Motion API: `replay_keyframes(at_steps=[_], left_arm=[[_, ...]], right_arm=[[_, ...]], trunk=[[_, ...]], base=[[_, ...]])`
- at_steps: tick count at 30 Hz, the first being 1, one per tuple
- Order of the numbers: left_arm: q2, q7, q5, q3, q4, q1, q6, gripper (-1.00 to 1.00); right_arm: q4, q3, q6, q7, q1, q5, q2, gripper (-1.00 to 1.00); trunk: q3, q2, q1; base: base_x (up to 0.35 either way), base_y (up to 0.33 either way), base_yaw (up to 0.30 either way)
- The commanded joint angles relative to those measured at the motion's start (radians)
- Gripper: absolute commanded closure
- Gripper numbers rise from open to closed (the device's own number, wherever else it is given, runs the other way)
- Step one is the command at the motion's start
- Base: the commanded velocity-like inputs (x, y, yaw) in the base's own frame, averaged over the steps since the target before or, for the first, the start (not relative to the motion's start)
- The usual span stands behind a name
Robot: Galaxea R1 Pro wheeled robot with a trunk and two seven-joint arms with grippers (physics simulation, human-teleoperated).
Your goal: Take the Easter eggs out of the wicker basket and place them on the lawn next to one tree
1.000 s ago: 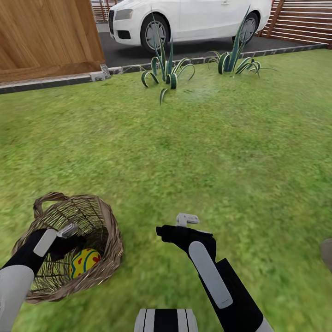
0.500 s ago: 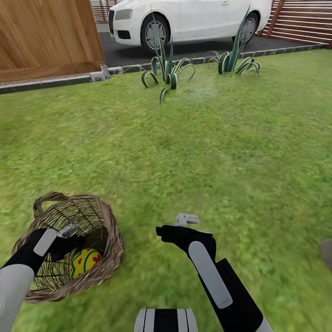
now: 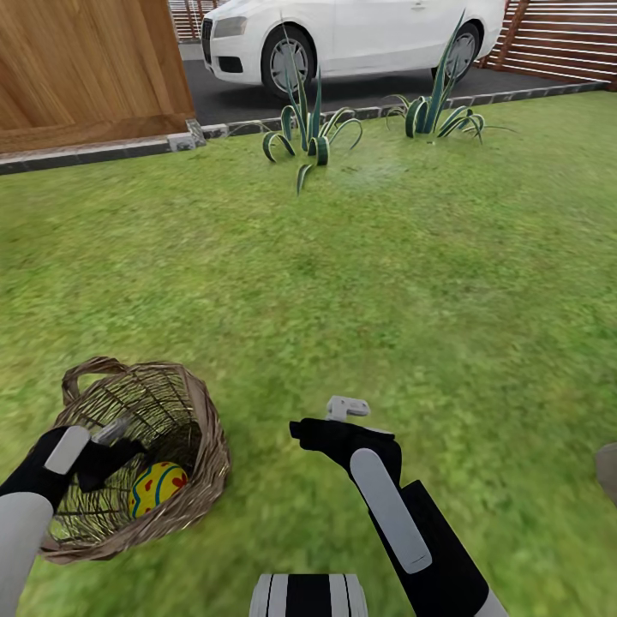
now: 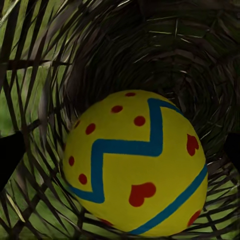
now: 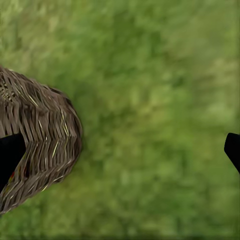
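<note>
Left wrist view shows one Easter egg (image 4: 135,162) lying at the bottom of the wicker basket (image 4: 150,45), straight ahead of the left end effector (image 3: 116,433), with a dark fingertip at each side edge. So it looks spread apart, with nothing held yet. Half a second ago this arm was farther right, nearer the egg; now it has shifted a little left, away from the egg. I think the grab comes next. The right end effector (image 3: 343,410) hangs over the lawn (image 3: 386,274) beside the basket, fingers apart, holding nothing. No tree is near.
</note>
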Motion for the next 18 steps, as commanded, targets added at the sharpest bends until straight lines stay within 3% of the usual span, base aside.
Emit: replay_keyframes(at_steps=[1, 6, 18], left_arm=[[0.000, 0.031, 0.038, 0.005, -0.001, 0.000, 0.003, -1.00], [0.000, 0.084, 0.083, 0.009, 0.000, 0.000, 0.001, -1.00], [-0.008, 0.103, 0.100, 0.012, 0.012, 0.000, 0.004, -1.00]], right_arm=[[-0.001, 0.001, 0.002, -0.010, -0.001, -0.009, 0.000, -1.00], [-0.001, 0.001, 0.002, -0.010, -0.001, -0.009, 0.000, -1.00], [-0.001, 0.001, 0.002, -0.010, -0.002, -0.009, 0.000, -1.00]], trunk=[[-0.001, 0.000, 0.000], [-0.001, 0.000, 0.000], [-0.001, 0.000, 0.000]], base=[[0.000, 0.000, 0.000], [0.000, 0.000, 0.000], [0.000, 0.000, 0.000]])
